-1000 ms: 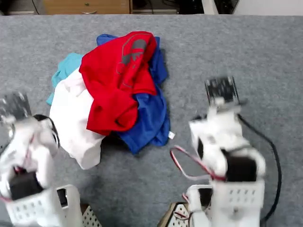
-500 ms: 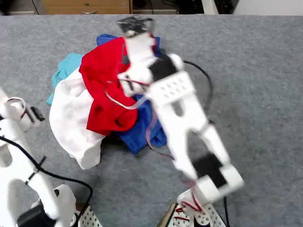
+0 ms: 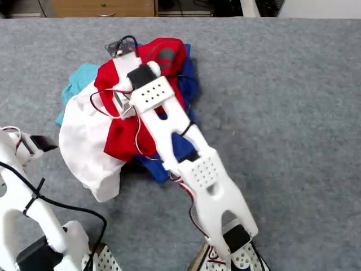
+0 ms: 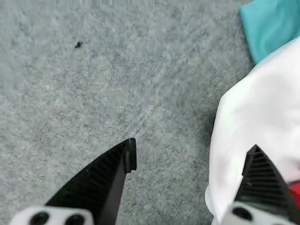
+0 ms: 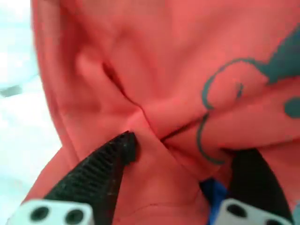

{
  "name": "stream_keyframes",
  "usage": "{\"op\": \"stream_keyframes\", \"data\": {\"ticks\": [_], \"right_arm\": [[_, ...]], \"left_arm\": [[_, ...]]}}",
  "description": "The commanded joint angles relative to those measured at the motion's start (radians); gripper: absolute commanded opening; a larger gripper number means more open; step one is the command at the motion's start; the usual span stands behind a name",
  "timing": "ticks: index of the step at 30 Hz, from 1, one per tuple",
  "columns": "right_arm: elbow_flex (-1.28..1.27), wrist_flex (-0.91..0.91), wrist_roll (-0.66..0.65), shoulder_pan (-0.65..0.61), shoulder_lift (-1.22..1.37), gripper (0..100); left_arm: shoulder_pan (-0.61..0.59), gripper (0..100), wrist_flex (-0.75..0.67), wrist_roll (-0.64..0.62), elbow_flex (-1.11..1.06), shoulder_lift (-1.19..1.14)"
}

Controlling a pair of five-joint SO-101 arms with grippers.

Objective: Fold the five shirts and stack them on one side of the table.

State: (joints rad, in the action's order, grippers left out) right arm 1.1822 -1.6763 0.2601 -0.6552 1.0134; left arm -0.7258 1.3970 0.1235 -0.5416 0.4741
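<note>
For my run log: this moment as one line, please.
right gripper: open, over red shirt | left gripper: open, beside white shirt | folded: none

Lab-like workroom, grey felt table [image 3: 293,101], wooden drawers [image 3: 101,8] behind

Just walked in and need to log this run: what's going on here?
Nothing is folded yet: the red shirt, blue shirt, white shirt and teal shirt lie in one heap on the grey table. The right gripper is over the heap, open, its fingers straddling a crease of the red shirt. The left gripper hangs open over bare table beside the white shirt.
</note>
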Motion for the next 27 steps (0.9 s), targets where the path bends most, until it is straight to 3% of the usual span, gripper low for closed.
{"op": "stream_keyframes", "data": {"ticks": [1,6,27], "right_arm": [[0.113,-0.038,0.009,-0.013,0.044,24.2],[0.166,-0.035,-0.044,-0.012,0.036,0.0],[0.202,-0.034,-0.068,0.162,-0.364,0.5]], "left_arm": [[-0.006,36,-0.002,0.002,-0.005,0.007],[-0.006,36,-0.002,0.002,-0.003,0.008],[-0.006,36,0.006,0.002,-0.003,0.008]]}}
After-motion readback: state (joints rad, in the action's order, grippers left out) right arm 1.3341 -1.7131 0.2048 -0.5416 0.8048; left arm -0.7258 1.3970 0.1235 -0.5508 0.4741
